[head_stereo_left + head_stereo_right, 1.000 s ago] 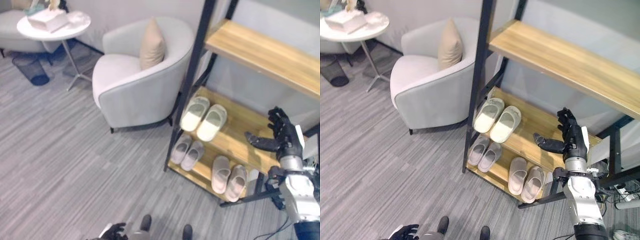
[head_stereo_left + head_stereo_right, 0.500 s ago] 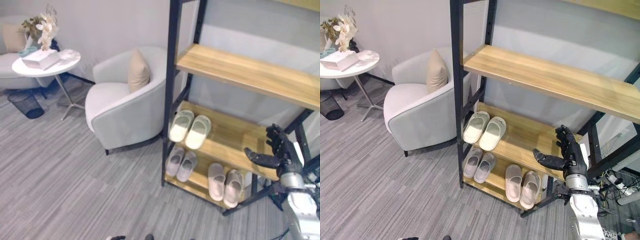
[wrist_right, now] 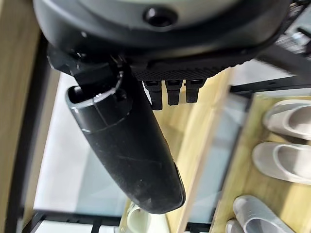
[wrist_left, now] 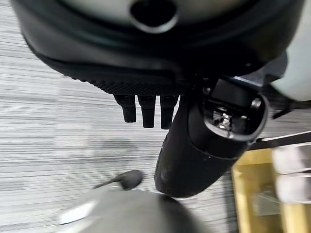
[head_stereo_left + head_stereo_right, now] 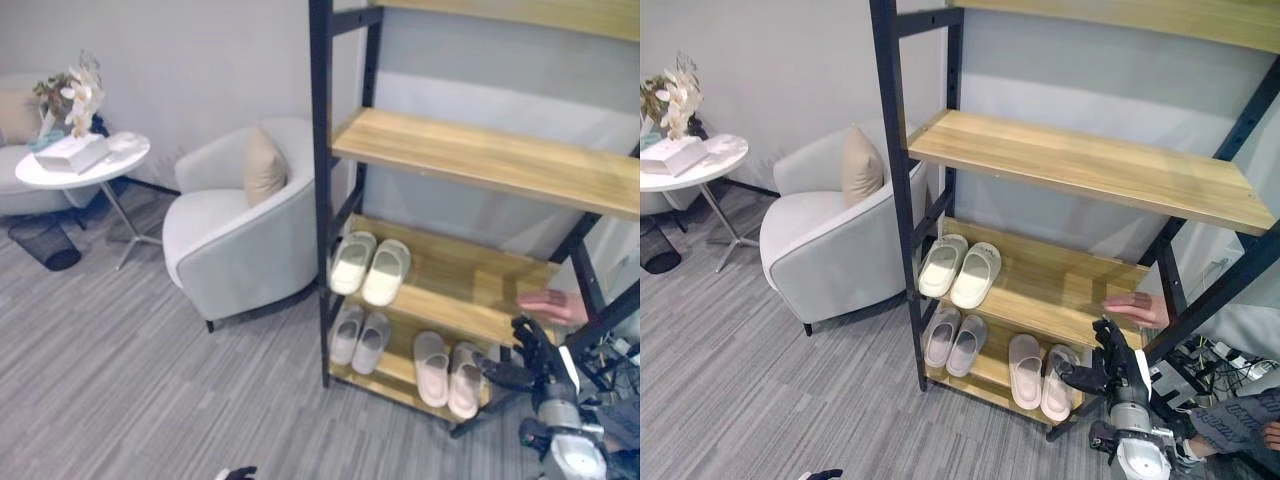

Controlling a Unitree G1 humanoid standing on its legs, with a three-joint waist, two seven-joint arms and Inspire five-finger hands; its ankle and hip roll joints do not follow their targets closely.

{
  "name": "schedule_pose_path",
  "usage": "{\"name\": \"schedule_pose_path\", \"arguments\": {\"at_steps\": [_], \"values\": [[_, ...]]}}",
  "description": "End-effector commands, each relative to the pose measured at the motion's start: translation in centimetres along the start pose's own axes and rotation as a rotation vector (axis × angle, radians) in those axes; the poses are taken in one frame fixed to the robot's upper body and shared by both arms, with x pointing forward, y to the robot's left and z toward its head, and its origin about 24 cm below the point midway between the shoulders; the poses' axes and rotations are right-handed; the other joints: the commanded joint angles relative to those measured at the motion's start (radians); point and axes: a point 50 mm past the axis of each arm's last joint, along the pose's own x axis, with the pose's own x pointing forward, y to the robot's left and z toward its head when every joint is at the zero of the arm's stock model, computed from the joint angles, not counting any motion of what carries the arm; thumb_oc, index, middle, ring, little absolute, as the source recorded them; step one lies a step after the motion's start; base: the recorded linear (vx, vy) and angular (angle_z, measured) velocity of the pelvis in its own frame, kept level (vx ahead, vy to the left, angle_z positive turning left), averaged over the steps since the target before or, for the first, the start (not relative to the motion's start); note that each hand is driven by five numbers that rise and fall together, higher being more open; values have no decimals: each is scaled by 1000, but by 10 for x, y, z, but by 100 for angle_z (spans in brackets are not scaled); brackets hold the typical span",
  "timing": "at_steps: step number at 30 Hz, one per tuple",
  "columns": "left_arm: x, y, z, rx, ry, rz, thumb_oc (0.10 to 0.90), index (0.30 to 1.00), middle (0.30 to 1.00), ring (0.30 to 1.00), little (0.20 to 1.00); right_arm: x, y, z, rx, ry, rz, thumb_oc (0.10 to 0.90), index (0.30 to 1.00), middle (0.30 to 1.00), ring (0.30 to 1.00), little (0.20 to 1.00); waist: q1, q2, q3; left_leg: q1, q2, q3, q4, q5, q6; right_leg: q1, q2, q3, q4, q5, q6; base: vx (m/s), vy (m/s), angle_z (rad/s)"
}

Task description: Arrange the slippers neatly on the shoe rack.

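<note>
Three pairs of slippers sit on the black-framed wooden shoe rack [image 5: 480,160]. A cream pair [image 5: 370,268] lies on the second shelf from the floor. On the bottom shelf are a grey pair [image 5: 358,335] at the left and a pink pair [image 5: 447,365] at the right. My right hand [image 5: 535,365] hangs open just right of the pink pair, holding nothing; its wrist view shows the straight thumb [image 3: 126,145] and slippers [image 3: 286,145] beyond. My left hand [image 5: 235,473] is low at the front, open and empty over the floor [image 4: 58,121].
A person's hand [image 5: 553,305] rests on the right end of the cream pair's shelf, with a dark trouser leg lower right. A grey armchair [image 5: 240,235] stands left of the rack. A round white table [image 5: 85,160] and a bin [image 5: 40,240] are at the far left.
The camera has tilted up, showing more of the rack. My right hand has dropped from the second shelf's edge to bottom-shelf level. A person's hand has appeared on that shelf.
</note>
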Motion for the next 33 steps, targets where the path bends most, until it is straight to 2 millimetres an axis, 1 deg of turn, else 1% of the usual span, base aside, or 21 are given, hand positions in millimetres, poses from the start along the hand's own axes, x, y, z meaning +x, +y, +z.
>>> {"name": "schedule_pose_path", "arguments": {"at_steps": [1, 2, 3, 4, 5, 7, 8, 10, 12, 13, 14, 18, 22, 24, 25, 27, 28, 29, 30, 31, 33], "values": [[4, -11, 35, 5, -158, -25, 800, 900, 900, 900, 900, 26, -11, 58, -27, -278, -76, 800, 900, 900, 900, 900, 2, 52, 59, 48, -20, 17, 115, -202, 47, -87, -77, -11, 272, 54, 46, -141, 248, -13], [3, -11, 33, -8, -155, -18, 800, 900, 900, 900, 900, 30, 2, 58, -25, -273, -15, 800, 900, 900, 900, 900, 17, 65, 93, 57, -17, 47, 127, -206, 60, -121, -111, -81, 350, 85, 30, -118, 208, -20], [3, -11, 33, -9, -155, -18, 800, 900, 900, 900, 900, 30, 2, 58, -25, -274, -14, 800, 900, 900, 900, 900, 16, 65, 94, 58, -18, 48, 127, -207, 60, -122, -112, -80, 354, 83, 30, -58, 181, -81], [3, -6, 24, -39, -119, -6, 800, 900, 900, 900, 900, 27, 11, 52, -36, -245, 73, 800, 900, 900, 900, 900, 22, 73, 104, 68, -8, 60, 128, -206, 65, -136, -94, -130, 410, 28, 9, 13, 69, -89], [3, -6, 24, -40, -118, -6, 800, 900, 900, 900, 900, 27, 11, 52, -36, -245, 75, 800, 900, 900, 900, 900, 21, 72, 104, 70, -7, 59, 127, -207, 64, -137, -94, -130, 415, 24, 8, 25, 79, -89], [3, -3, 18, -46, -83, 6, 800, 900, 900, 900, 900, 23, 12, 39, -49, -185, 116, 800, 900, 900, 900, 900, 11, 72, 109, 72, -6, 68, 129, -206, 70, -148, -31, -122, 445, -22, -6, 20, 17, -30], [4, -2, 12, -43, -49, 8, 800, 900, 900, 900, 900, 20, 8, 23, -90, -113, 136, 800, 900, 900, 900, 900, -5, 73, 108, 70, -8, 87, 127, -201, 73, -166, 40, -134, 454, -68, -15, 25, 5, -21], [4, 0, 13, -43, -49, 13, 800, 900, 900, 900, 900, 17, 6, 8, -116, -49, 128, 800, 900, 900, 900, 900, -12, 65, 108, 53, -15, 106, 143, -196, 63, -147, 88, -153, 404, -115, -27, 14, -21, -12], [4, 0, 10, -42, -36, 23, 800, 900, 900, 900, 900, 15, 2, -5, -154, 7, 110, 800, 900, 900, 900, 900, -9, 62, 98, 48, -15, 125, 136, -188, 58, -115, 99, -167, 353, -138, -34, 10, -42, -32], [4, 0, 10, -42, -36, 23, 800, 900, 900, 900, 900, 15, 2, -5, -154, 7, 110, 800, 900, 900, 900, 900, -9, 62, 98, 49, -15, 125, 135, -187, 58, -113, 101, -166, 350, -137, -34, 36, -88, -46], [4, -1, 9, -45, -24, 32, 800, 900, 900, 900, 900, 14, -1, -18, -144, 67, 76, 800, 900, 900, 900, 900, -13, 65, 98, 49, -4, 137, 125, -181, 52, -127, 132, -114, 336, -139, -40, 27, -54, -43], [3, -3, 8, -28, -26, 37, 800, 900, 900, 900, 900, 10, -10, -37, -181, 164, 51, 800, 900, 900, 900, 900, -18, 66, 81, 56, 12, 156, 119, -190, 36, -90, 173, -80, 253, -143, -53, 101, -132, -50], [4, -1, 8, -22, -24, 45, 800, 900, 900, 900, 900, 7, -5, -44, -221, 193, 79, 800, 900, 900, 900, 900, -18, 53, 82, 52, 24, 163, 159, -208, 21, -57, 185, -69, 196, -144, -62, 109, -166, -6], [5, 4, 18, 6, -62, 60, 800, 900, 900, 900, 900, 3, -2, -49, -209, 207, 80, 800, 900, 900, 900, 900, -22, 31, 101, -18, 46, 197, 318, -211, -27, -15, 187, -75, 136, -138, -71, 24, -238, 4], [7, 7, 33, 24, -120, 73, 800, 900, 900, 900, 900, 3, 0, -47, -192, 194, 75, 800, 900, 900, 900, 900, -25, 17, 129, -116, 97, 232, 492, -134, -73, 5, 182, -78, 116, -134, -92, -59, -160, 23], [7, 9, 39, 27, -145, 84, 800, 900, 900, 900, 900, 3, 2, -46, -182, 187, 76, 800, 900, 900, 900, 900, -21, 16, 144, -165, 119, 234, 579, -108, -81, 9, 186, -81, 113, -132, -104, -24, -121, 26], [8, 8, 43, 44, -164, 83, 800, 900, 900, 900, 900, 5, 4, -44, -183, 178, 85, 800, 900, 900, 900, 900, -18, 10, 152, -204, 143, 249, 615, -119, -65, 22, 186, -76, 101, -144, -110, 17, -89, 10], [7, 8, 43, 44, -164, 84, 800, 900, 900, 900, 900, 5, 5, -44, -183, 178, 85, 800, 900, 900, 900, 900, -18, 10, 152, -205, 144, 249, 617, -121, -65, 21, 187, -76, 101, -144, -110, 116, -3, -11], [8, 5, 45, 43, -168, 82, 800, 900, 900, 900, 900, 9, 9, -36, -174, 140, 101, 800, 900, 900, 900, 900, -17, 14, 146, -200, 177, 246, 503, -151, -51, 28, 184, -73, 92, -157, -101, 87, 43, -13], [8, 5, 45, 43, -167, 82, 800, 900, 900, 900, 900, 9, 9, -36, -175, 140, 101, 800, 900, 900, 900, 900, -15, 12, 148, -193, 175, 249, 496, -148, -50, 30, 182, -71, 91, -158, -100, 135, 87, -16], [8, 1, 44, 45, -163, 76, 800, 900, 900, 900, 900, 14, 12, -27, -166, 94, 107, 800, 900, 900, 900, 900, 3, 20, 149, -181, 176, 187, 338, -113, -53, 37, 187, -56, 95, -165, -91, 109, 104, -9]]}}
